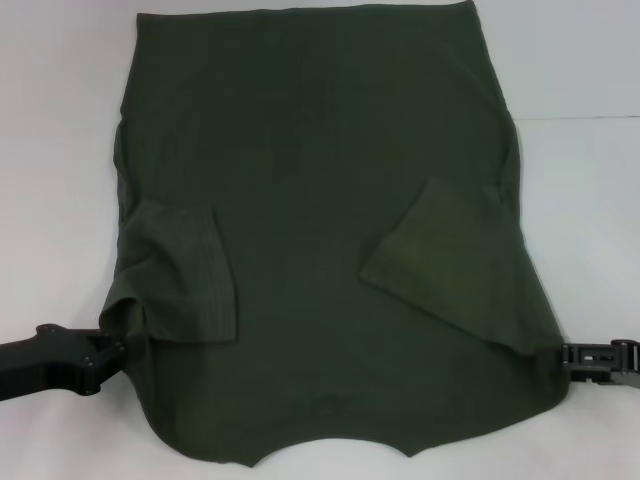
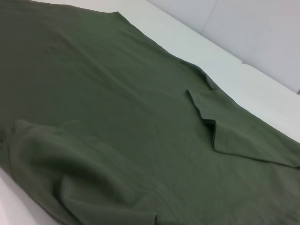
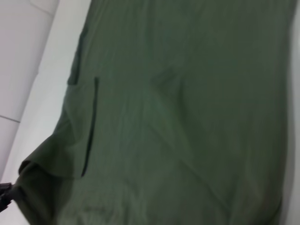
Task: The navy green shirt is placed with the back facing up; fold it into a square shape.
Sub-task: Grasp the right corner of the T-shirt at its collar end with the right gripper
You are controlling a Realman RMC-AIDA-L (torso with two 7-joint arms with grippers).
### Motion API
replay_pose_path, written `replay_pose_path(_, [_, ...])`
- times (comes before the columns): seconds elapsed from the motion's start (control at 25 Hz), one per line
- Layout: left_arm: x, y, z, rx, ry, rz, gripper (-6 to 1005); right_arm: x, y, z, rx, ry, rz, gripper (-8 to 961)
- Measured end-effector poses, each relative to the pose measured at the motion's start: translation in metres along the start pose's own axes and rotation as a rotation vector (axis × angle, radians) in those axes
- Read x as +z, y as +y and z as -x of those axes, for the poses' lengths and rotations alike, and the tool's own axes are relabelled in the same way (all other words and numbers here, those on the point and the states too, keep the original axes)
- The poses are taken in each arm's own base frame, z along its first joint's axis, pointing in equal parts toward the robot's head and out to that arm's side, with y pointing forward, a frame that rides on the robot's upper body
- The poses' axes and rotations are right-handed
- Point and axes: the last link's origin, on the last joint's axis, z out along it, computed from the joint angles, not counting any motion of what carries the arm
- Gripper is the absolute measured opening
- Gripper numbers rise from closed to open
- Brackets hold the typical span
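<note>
Flat on a white table (image 1: 580,200), shirt (image 1: 320,200); claw states cannot be told.

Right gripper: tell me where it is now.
In the head view, the right gripper sits low on the right, at the navy green shirt's near right edge.

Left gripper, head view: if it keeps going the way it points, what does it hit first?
The left gripper points inward at the shirt. It would meet the folded-in left sleeve first, and already looks to be at its edge. Depth is unclear.
</note>
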Motion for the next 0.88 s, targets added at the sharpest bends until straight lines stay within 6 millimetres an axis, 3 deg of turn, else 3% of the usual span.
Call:
replay_pose_path(0.76, [-0.0001,0.0,0.0,0.0,0.001,0.0,48,0.0028,-0.001,0.0007,-0.017,0.005,-0.018,848])
replay_pose_path(0.88, [-0.0001,0.0,0.0,0.0,0.001,0.0,48,0.0043,0.0004,0.002,-0.023,0.007,-0.016,743])
